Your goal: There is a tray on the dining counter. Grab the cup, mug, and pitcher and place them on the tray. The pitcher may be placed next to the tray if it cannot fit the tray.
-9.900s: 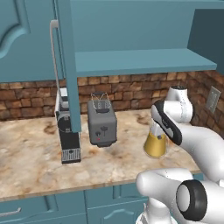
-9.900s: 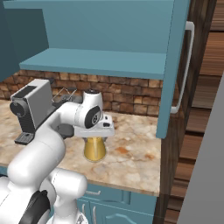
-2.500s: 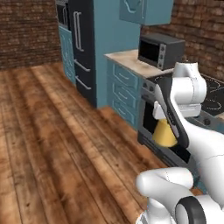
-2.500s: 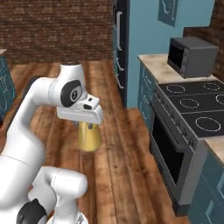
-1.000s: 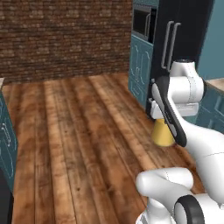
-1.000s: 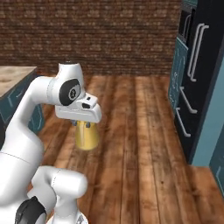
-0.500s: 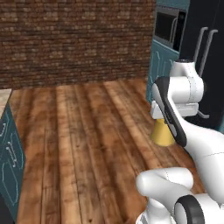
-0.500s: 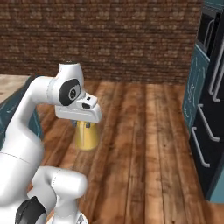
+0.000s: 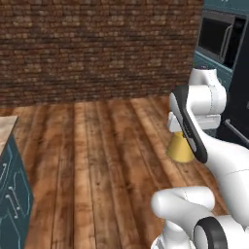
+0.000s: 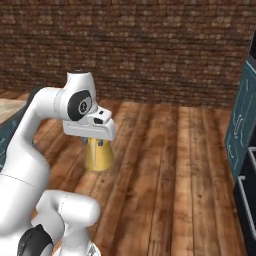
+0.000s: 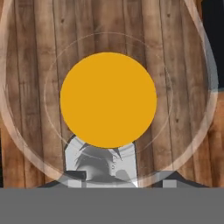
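Note:
The pitcher (image 9: 181, 149), a clear glass carafe with orange-yellow liquid, hangs in the air above a wooden floor, held at its neck by my gripper (image 10: 94, 143), which is shut on it. From the right base view the pitcher (image 10: 98, 157) hangs straight down under the white hand. Looking down through the hand view, the pitcher's (image 11: 108, 99) round orange liquid and wide glass base cover the floor planks. The tray, the cup, the mug and the dining counter are out of view.
A brick wall (image 9: 97, 48) runs across the back. Tall teal cabinets with a built-in black oven (image 9: 219, 36) stand at the right. A beige-topped, teal-fronted counter corner (image 9: 10, 160) sits at the left edge. Wooden floor (image 10: 170, 165) lies open ahead.
The whole picture has shifted: the base is moving, so the teal cabinets slide toward the right edge and a counter corner appears at the left. The pitcher stays held in the same pose.

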